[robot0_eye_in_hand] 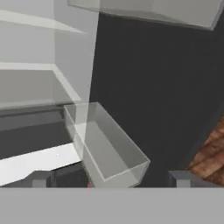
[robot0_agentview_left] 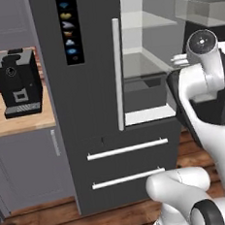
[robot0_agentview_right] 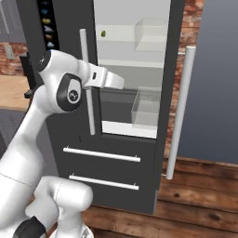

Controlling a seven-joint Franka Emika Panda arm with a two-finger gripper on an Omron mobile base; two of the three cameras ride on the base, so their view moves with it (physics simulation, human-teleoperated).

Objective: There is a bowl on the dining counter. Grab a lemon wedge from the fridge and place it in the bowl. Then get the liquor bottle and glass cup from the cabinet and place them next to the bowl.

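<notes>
Brick-walled kitchen: fridge (robot0_agentview_right: 116, 153) right door open, clear bin (robot0_eye_in_hand: 105, 146) before the wide-open, empty gripper (robot0_eye_in_hand: 109, 179); coffee machine (robot0_agentview_left: 16, 82) left.

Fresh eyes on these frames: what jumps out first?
The tall dark fridge with its right door swung wide, white shelves and clear bins exposed. A tiny greenish lemon wedge sits on the top shelf. The white arm reaches in front of the opening, jaws open, hand camera facing a clear door bin.
</notes>
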